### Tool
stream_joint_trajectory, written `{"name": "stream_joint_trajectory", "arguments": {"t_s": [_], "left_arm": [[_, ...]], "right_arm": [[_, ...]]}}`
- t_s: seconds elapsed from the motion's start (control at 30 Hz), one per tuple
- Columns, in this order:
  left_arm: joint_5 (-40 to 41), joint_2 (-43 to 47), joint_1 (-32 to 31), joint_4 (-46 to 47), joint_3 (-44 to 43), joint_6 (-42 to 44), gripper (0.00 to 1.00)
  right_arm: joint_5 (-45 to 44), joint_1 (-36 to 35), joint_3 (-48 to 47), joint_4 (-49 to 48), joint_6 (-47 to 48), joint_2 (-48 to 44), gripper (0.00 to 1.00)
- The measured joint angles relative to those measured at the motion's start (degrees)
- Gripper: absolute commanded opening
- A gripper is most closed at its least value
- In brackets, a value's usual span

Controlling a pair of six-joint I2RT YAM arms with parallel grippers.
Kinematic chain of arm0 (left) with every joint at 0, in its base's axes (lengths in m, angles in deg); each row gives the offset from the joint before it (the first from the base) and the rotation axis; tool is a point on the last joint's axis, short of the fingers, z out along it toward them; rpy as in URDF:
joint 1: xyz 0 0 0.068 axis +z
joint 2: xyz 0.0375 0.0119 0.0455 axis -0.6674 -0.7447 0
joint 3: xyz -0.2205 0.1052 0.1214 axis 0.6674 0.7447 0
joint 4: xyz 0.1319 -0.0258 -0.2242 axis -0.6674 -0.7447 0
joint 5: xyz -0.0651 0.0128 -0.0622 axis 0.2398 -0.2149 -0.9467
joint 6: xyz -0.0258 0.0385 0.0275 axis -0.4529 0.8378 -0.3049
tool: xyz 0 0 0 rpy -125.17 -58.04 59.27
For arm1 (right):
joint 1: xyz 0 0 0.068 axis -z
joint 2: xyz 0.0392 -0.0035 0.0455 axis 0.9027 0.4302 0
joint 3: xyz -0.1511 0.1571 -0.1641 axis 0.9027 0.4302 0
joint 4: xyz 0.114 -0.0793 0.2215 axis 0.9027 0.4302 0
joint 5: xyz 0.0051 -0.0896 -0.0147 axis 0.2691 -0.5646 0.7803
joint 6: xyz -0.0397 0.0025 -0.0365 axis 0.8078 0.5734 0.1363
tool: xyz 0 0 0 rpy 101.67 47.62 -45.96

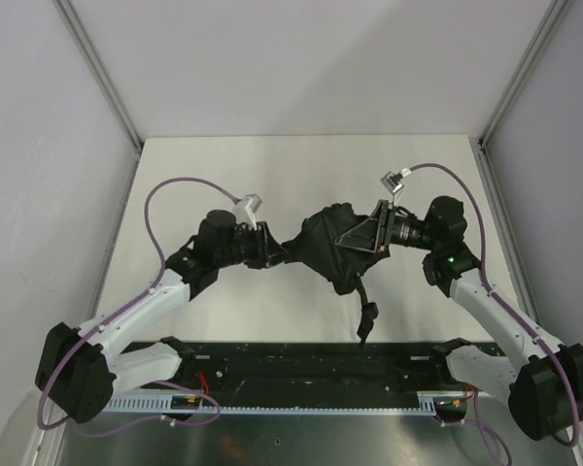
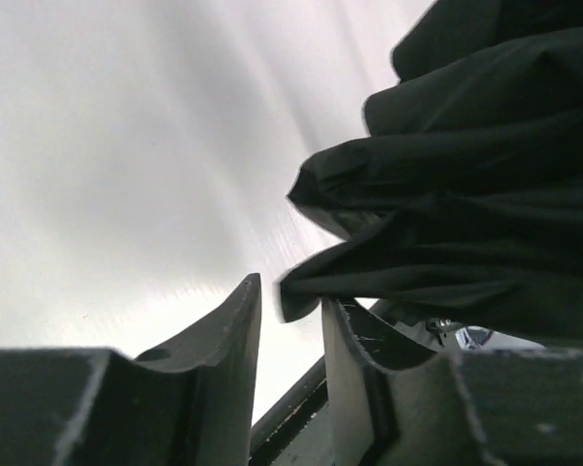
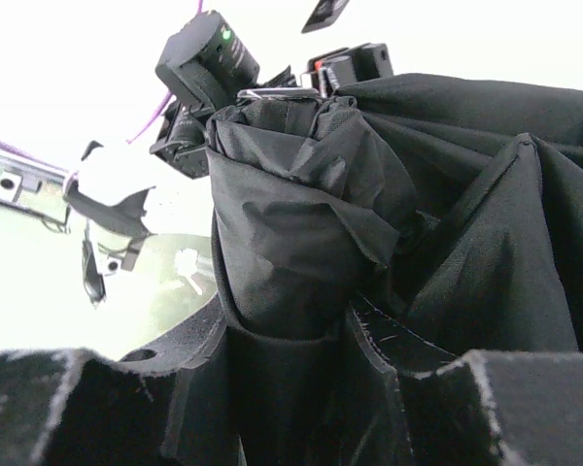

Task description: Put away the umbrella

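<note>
Umbrella (image 1: 323, 245), crumpled black folds at centre frame: right jaws clamped on it, left jaws slightly apart at its corner.

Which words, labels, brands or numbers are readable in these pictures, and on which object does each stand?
None can be read.
The umbrella shows only plain black fabric.
The grey cable plug is too small to show any writing.
The green light is only a lamp.

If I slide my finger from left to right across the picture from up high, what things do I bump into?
left arm's base → left gripper → umbrella → right gripper → right arm's base
</note>
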Motion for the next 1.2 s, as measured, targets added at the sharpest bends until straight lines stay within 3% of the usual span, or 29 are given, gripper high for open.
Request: {"name": "stream_joint_trajectory", "arguments": {"t_s": [0.1,0.2,0.4,0.53,0.7,0.9,1.07,1.2], "left_arm": [[0.5,2.3,3.3,-2.0,0.0,0.9,0.59],[1.3,5.6,6.6,-4.1,0.0,1.8,0.69],[2.2,13.2,8.9,-6.5,0.0,3.4,0.76],[1.7,15.0,8.9,-7.6,0.0,3.5,0.77],[1.0,16.7,8.6,-8.2,0.8,3.4,0.77],[0.8,19.2,7.2,-8.4,3.3,2.9,0.77],[1.2,22.9,7.0,-8.5,6.1,1.7,0.76],[2.3,26.6,7.0,-8.7,8.6,0.6,0.77]], "right_arm": [[0.0,3.2,-2.9,5.2,1.0,-0.1,0.00],[-0.8,7.8,-8.1,12.9,4.4,0.6,0.00],[-6.8,20.3,-16.2,24.9,11.9,4.7,0.00],[-22.1,22.9,-25.0,36.4,22.5,9.7,0.00],[-49.0,17.0,-35.7,42.7,39.5,14.6,0.00],[-78.8,4.6,-39.5,36.0,64.8,23.1,0.00],[-94.2,-9.4,-36.4,23.2,86.0,34.8,0.00],[-97.8,-18.9,-33.4,19.0,93.2,43.7,0.00]]}}
